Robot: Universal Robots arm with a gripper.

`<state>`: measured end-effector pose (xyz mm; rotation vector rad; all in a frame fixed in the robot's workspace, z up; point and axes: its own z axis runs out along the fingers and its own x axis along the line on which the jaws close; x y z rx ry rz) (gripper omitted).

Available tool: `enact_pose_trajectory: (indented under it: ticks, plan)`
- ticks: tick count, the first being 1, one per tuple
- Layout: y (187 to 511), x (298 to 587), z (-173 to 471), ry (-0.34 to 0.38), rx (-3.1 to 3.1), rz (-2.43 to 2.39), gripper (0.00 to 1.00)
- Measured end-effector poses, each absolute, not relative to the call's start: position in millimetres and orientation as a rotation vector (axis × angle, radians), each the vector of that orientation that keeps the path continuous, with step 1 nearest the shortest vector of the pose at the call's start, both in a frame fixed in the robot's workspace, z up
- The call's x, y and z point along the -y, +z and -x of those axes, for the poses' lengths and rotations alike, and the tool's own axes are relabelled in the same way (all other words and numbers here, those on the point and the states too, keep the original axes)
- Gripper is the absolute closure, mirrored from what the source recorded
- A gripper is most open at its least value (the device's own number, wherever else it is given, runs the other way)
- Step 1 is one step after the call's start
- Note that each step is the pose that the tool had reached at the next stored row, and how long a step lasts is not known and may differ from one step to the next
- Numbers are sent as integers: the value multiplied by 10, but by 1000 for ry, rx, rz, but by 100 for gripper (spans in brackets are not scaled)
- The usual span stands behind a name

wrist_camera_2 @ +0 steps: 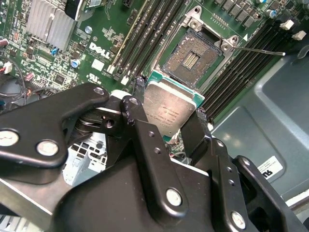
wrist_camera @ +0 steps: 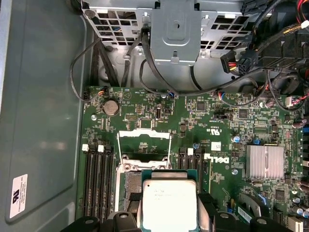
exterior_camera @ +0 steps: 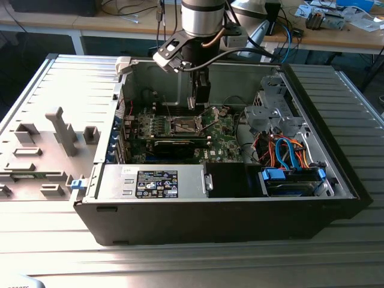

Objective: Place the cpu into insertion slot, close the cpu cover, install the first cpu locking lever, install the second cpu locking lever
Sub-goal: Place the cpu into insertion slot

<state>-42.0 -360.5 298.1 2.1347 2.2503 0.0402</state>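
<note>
1. Exterior view – an open computer case [exterior_camera: 240, 222] lies on its side on a ribbed metal worktop [exterior_camera: 54, 240]. The arm comes down into it, and the hand [exterior_camera: 195, 101] hangs over the green motherboard [exterior_camera: 223, 129], just above the insertion slot [exterior_camera: 183, 125].
2. Second wrist view – here's the good look. The hand's two black fingers [wrist_camera_2: 139, 123] are closed onto opposite edges of the cpu [wrist_camera_2: 169, 108], silvery top facing the camera and the green rim showing. The cpu is tilted a bit and held in the air just beside the slot, not in it. The slot's dark centre is bare, and a thin locking lever [wrist_camera_2: 256, 50] sticks out from one corner. Black memory slots [wrist_camera_2: 140, 36] run along both sides.
3. First wrist view – the cpu sits between the fingertips, covering part of the slot below it. Beyond that the cpu cover [wrist_camera: 145, 137] is flipped open – the board shows through its window. A finned heatsink [wrist_camera: 264, 162] sits off to one side.
</note>
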Motion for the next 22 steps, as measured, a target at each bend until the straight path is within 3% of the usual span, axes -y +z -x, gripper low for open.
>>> enact_pose_trajectory:
  ticks: [22]
  plan:
    - [2935,3605,427,40,-2250,-2135,46]
